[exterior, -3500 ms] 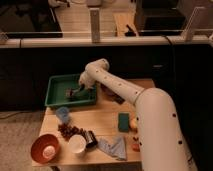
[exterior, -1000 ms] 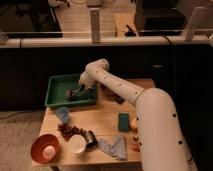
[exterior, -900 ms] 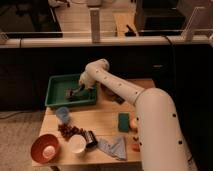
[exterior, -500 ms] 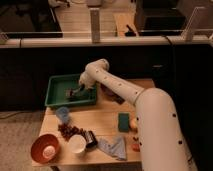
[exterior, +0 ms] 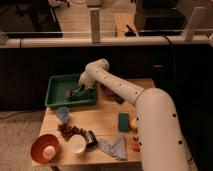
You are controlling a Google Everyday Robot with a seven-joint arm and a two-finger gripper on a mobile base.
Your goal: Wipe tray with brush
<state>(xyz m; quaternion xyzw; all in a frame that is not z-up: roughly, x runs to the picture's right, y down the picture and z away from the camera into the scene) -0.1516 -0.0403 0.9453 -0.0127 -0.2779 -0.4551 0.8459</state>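
The green tray sits at the back left of the wooden table. My white arm reaches over from the right, and the gripper is down inside the tray near its right half. A small dark brush lies on the tray floor just left of the gripper. Whether the brush is held does not show.
On the table in front of the tray stand a blue cup, a dark cluster, an orange bowl, a white cup with a black-and-silver cylinder, a grey-blue cloth and a green sponge.
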